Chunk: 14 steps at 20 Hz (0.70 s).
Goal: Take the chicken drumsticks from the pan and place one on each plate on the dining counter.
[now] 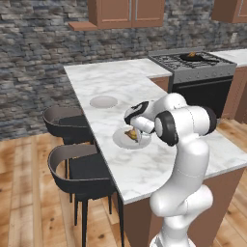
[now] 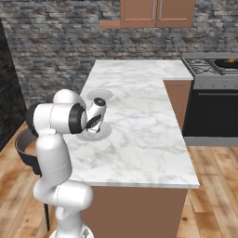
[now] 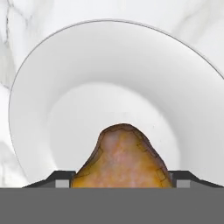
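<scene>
gripper clamped on a drumstick over the near plate; in the hand view its long axis points away from the fingers.

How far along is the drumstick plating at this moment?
No plate is served yet. In hand: the gripper holds one drumstick over the near plate. Left: release it, then fetch the second drumstick from the pan for the far plate.

Dining counter viewed from behind-left and behind-right of the arm, both views angled down, near plate shared, seen close from above by hand camera
</scene>
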Motion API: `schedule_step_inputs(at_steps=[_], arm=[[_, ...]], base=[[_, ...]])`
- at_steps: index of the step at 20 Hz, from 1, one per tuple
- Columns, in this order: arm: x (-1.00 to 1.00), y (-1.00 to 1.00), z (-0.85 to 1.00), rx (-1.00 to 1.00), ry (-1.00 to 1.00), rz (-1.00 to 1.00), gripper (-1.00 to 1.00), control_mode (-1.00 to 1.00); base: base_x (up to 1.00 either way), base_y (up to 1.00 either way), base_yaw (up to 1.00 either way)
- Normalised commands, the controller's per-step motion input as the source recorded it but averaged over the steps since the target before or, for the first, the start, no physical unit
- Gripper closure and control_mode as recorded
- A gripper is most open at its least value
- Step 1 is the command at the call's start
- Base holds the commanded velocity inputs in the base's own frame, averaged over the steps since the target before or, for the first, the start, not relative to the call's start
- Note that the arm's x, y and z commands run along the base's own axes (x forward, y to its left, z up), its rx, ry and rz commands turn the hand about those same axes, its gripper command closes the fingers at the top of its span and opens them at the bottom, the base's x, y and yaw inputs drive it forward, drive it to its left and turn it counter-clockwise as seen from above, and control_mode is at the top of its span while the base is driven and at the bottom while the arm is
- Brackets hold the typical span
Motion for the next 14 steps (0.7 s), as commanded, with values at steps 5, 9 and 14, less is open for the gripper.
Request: schedule_step_inputs(at_steps=[5,9,14], arm=[[0.00,0.00,0.68,0.10,-0.12,0.00,-1.00,-1.00],[0.00,0.00,0.54,0.05,-0.01,0.04,-1.00,-1.00],[0.11,0.00,0.24,0.00,0.00,0.06,-1.00,-1.00]], base=[[0.00,0.00,0.00],[0.00,0.00,0.00],[0.00,0.00,0.00]])
